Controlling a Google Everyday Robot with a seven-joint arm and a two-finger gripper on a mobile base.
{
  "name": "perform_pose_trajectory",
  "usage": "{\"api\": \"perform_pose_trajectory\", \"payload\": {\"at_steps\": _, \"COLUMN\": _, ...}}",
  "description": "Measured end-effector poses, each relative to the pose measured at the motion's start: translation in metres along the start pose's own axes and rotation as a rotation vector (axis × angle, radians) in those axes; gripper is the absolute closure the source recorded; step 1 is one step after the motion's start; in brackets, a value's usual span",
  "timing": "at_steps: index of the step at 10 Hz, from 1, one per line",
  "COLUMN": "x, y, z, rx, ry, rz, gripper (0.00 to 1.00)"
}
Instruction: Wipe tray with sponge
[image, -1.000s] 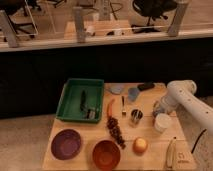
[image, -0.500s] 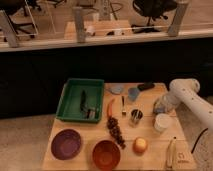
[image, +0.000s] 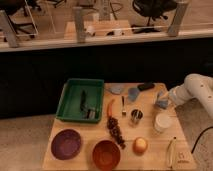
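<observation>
Your gripper is far to the right in the view, right at the light-blue sponge. It may be touching it, but you cannot tell if it is gripping or loose. The green tray lies well apart, toward the view's left side.

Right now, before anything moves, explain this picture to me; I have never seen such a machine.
One camera looks down on a wooden table. The white arm on the right belongs to a mobile robot. Its gripper is at the light-blue sponge near the table's right edge; whether it grips the sponge cannot be made out. On the left lies a green tray with a dark tool inside. In front are a purple bowl, a brown bowl and a round fruit.
</observation>
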Motion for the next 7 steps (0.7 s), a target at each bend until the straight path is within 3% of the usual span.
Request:
{"api": "perform_pose_trajectory", "payload": {"at_steps": 3, "x": -0.022, "y": -0.043, "z": -0.02, "rx": 0.098, "ry": -0.027, "rz": -0.069, "gripper": 1.0}}
{"api": "perform_pose_trajectory", "payload": {"at_steps": 7, "x": -0.063, "y": -0.115, "z": -0.016, "rx": 0.177, "ry": -0.068, "rz": -0.187, "gripper": 1.0}}
